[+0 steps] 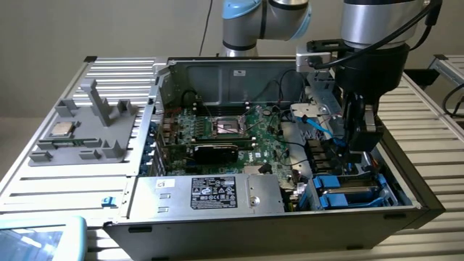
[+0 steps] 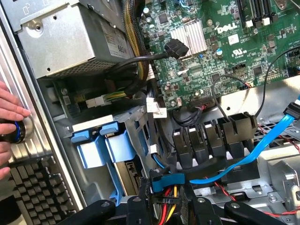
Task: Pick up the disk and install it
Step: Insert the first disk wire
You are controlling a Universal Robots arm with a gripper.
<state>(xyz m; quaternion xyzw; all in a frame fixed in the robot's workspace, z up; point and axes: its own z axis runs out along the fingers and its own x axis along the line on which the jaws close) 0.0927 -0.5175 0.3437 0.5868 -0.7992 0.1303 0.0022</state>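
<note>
1. Exterior view: your flat, blue-framed silver-grey disk (image 1: 355,189) lies in the open black computer case's (image 1: 254,239) nearer corner, exterior view's right, apparently seated in its bay.
2. Black fingers (image 2: 138,211) stand half-open just above, gripping a cable connector.

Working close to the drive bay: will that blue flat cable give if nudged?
Probably floppy: the blue flat cable sags in a loose curve. It looks thin, so it is likely light and easily bent. It seems anchored at its ends, so it may spring back rather than stay pushed aside.
</note>
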